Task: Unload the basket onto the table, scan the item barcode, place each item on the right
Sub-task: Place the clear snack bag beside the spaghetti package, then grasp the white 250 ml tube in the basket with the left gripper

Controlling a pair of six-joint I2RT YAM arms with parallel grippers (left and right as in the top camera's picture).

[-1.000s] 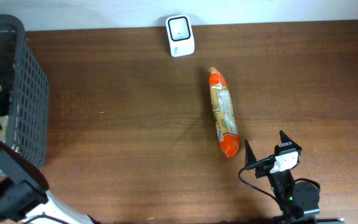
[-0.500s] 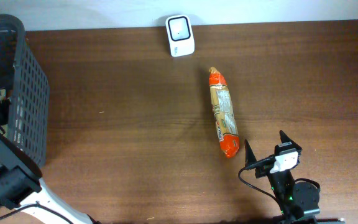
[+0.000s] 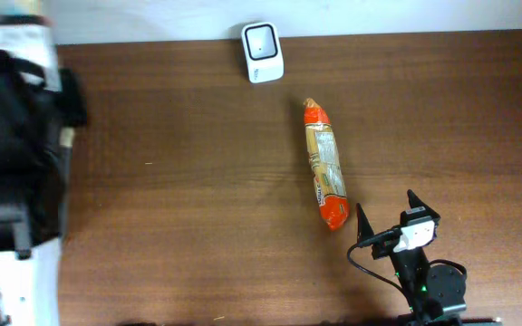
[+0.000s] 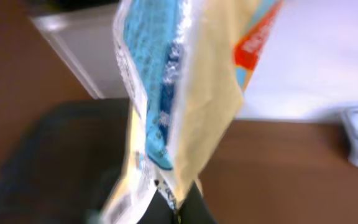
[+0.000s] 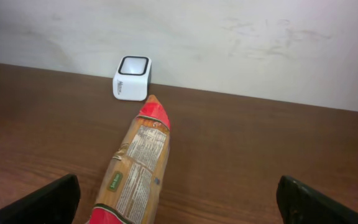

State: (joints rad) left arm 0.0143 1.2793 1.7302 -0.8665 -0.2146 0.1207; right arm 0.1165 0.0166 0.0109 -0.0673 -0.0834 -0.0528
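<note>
The left claw [image 4: 178,208] is clenched on the bottom edge of a crinkly, glossy plastic pouch [image 4: 185,81] (blue, cream, orange; blurred) held over the dark wood-grain surface [image 3: 188,181], well apart from the boxy white scanner [image 3: 263,52], while the right claw [image 3: 385,203] stands released near a long orange-ended packet [image 3: 325,165].

The desk [image 3: 198,181] lies bare across its middle, from the blurred left arm [image 3: 12,154] looming over the left edge to the long orange packet [image 3: 324,163] lying lengthwise right of centre. That packet lies between the right gripper [image 3: 386,200] by the near edge and the scanner [image 3: 262,52] at the far edge. Beyond it, toward the right edge, is bare wood.
</note>
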